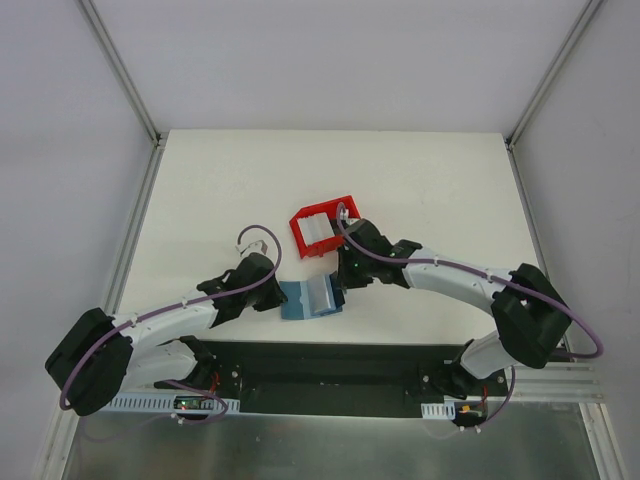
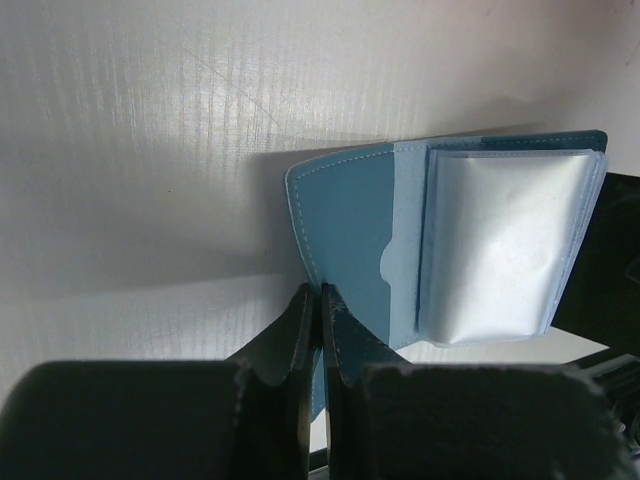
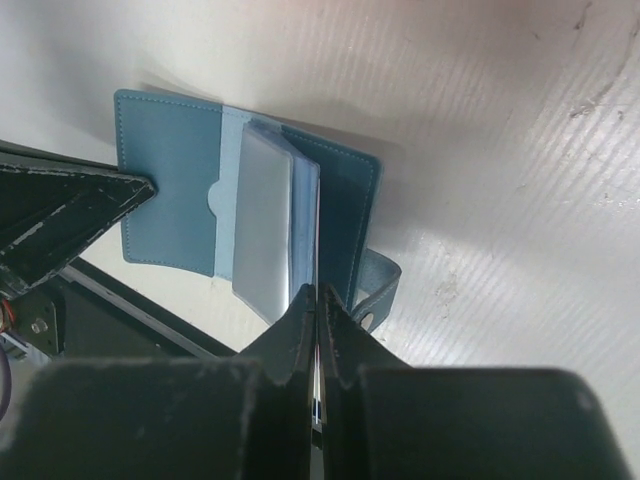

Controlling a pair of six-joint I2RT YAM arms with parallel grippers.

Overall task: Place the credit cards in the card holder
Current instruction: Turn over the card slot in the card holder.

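White tabletop: we note left gripper and right gripper, both closed, the right holding a dark card, the left pinning the wallet open (presumably keeping pockets reachable).

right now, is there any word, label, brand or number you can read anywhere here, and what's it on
No readable text anywhere.
card holder: plain blue covers, no brand or label showing.
clear sleeves: blank sheen, no print shows.
red bin: no marking visible.
circuit boards at the arm bases: any print is too small to read.
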